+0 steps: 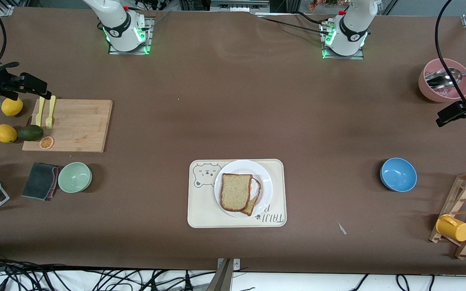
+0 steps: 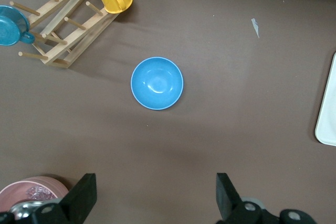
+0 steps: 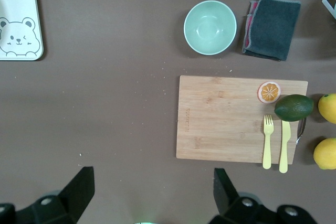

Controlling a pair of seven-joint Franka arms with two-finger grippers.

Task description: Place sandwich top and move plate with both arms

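Observation:
The sandwich top (image 1: 236, 192), a light brown bread slice, lies on the white plate (image 1: 244, 165), partly covering a darker slice with a fried egg (image 1: 255, 193). The plate stands on the cream bear-print tray (image 1: 202, 214), mid-table and near the front camera. My left gripper (image 2: 156, 182) is open and empty, high over bare table between the pink bowl (image 2: 29, 190) and the blue bowl (image 2: 157, 83). My right gripper (image 3: 152, 177) is open and empty, high over bare table beside the wooden cutting board (image 3: 231, 119). Both are well away from the plate.
Toward the left arm's end stand the blue bowl (image 1: 398, 174), the pink bowl with a ladle (image 1: 445, 80) and a wooden rack with a yellow cup (image 1: 453, 227). Toward the right arm's end are the cutting board (image 1: 75, 125), a green bowl (image 1: 75, 177), a cloth (image 1: 41, 180), lemons and an avocado (image 1: 30, 132).

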